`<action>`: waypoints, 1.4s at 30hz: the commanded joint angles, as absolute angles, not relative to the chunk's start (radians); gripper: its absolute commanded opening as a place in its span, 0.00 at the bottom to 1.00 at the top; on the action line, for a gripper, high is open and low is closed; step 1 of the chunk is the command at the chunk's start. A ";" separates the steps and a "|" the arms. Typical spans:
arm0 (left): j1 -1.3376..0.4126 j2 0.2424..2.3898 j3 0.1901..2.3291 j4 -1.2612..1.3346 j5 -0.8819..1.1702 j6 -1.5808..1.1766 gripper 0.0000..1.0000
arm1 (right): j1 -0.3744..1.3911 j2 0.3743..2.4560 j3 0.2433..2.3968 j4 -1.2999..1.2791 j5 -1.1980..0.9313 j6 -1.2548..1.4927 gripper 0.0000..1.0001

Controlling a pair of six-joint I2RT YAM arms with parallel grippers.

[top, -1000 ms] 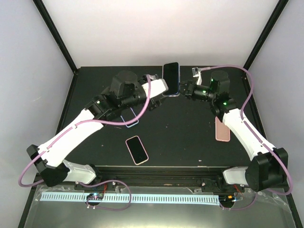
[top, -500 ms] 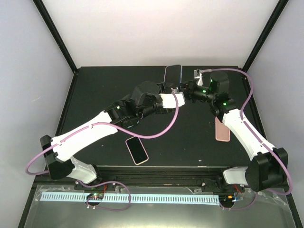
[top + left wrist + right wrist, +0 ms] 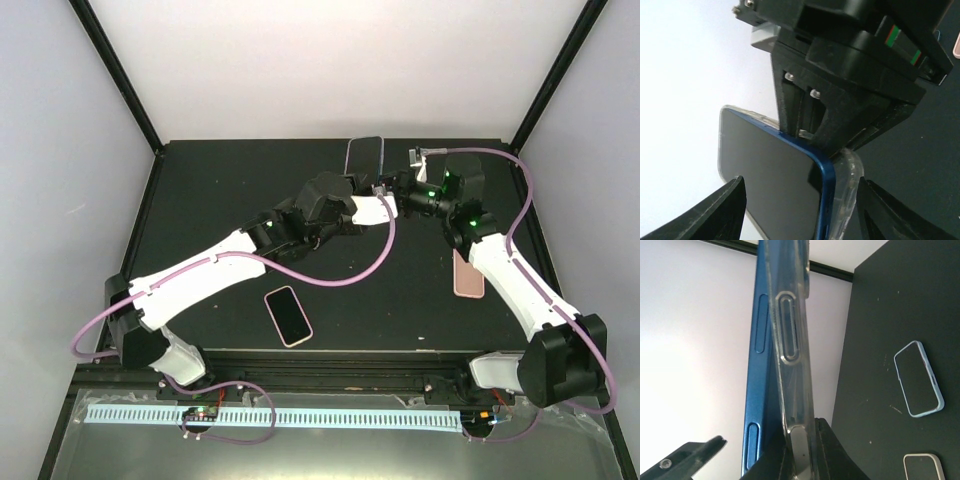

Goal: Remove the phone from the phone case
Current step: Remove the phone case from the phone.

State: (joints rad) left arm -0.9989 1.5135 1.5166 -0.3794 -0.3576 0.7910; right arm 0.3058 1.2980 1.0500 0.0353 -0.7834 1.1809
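**Top external:** At the far middle of the table point(image 3: 400, 290), both arms meet around the phone point(image 3: 364, 152), which stands upright in the air, clear of the surface. The left gripper point(image 3: 372, 192) and right gripper point(image 3: 392, 186) crowd its lower end. A pink-cased handset point(image 3: 288, 315) lies flat near the front edge, well apart from the work.

**Left wrist:** The left gripper point(image 3: 800, 200) stands partly open and holds nothing. Its fingers point(image 3: 725, 210) straddle the dark screen and blue frame of the phone point(image 3: 770, 170) without visibly touching it. The clear phone case point(image 3: 851, 167) has peeled off one corner, just where the right gripper's black finger bears down.

**Right wrist:** The right gripper point(image 3: 795, 440) is pinched nearly shut on the thin wall of the phone case point(image 3: 790, 340). The blue side of the phone point(image 3: 757, 340) runs alongside, the two parting toward the bottom.

The phone looks stiff, smooth and glassy, likely the heavier part and apt to slip. The case looks soft and springy and should flex away rather than crack. The safest hold is probably across the phone's two long blue edges, clear of the side buttons. It needs to be firm enough that the phone does not drop when the case lets go.
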 commanded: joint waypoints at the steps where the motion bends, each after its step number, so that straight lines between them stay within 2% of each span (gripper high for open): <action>1: -1.007 1.552 1.562 -0.338 -0.457 0.827 0.62 | 0.303 1.255 1.037 0.155 -0.819 1.216 0.01; 7: -1.006 1.561 1.559 -0.287 -0.510 0.845 0.55 | 0.302 1.246 1.018 0.151 -0.817 1.205 0.01; 16: -1.006 1.492 1.585 -0.420 -0.286 0.693 0.56 | 0.302 1.244 0.995 0.141 -0.798 1.193 0.01; 42: -1.006 1.529 1.495 -0.323 -0.418 0.861 0.54 | 0.302 1.234 0.973 0.167 -0.810 1.219 0.01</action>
